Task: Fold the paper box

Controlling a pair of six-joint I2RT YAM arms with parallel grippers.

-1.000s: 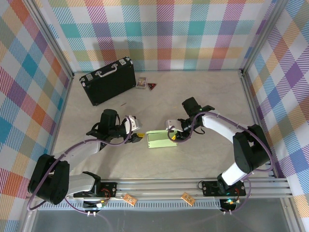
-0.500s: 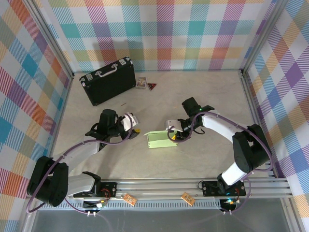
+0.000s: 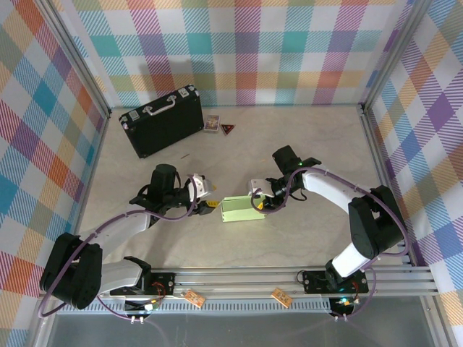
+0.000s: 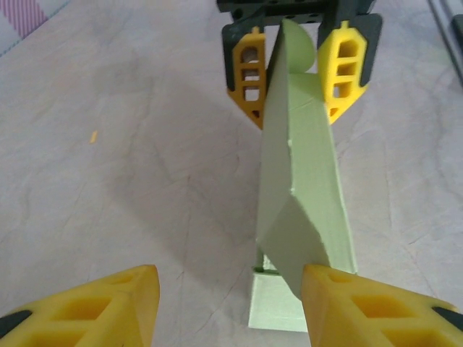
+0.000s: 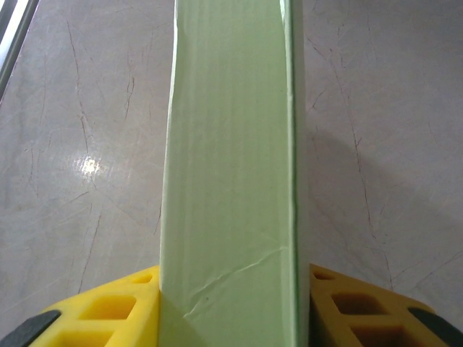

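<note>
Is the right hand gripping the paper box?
Yes, the yellow fingers of the right hand sit against both sides of the paper box.

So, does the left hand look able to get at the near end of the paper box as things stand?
Probably yes. The left hand is open and faces the paper box end-on, with its near end just ahead of it. The right hand clamps only the far end, leaving that approach free.

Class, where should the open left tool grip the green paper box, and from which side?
Pinch the near end of the paper box, coming level from the robot's left. It stands on edge, thin and upright, and the right tool clamps the far end.
</note>
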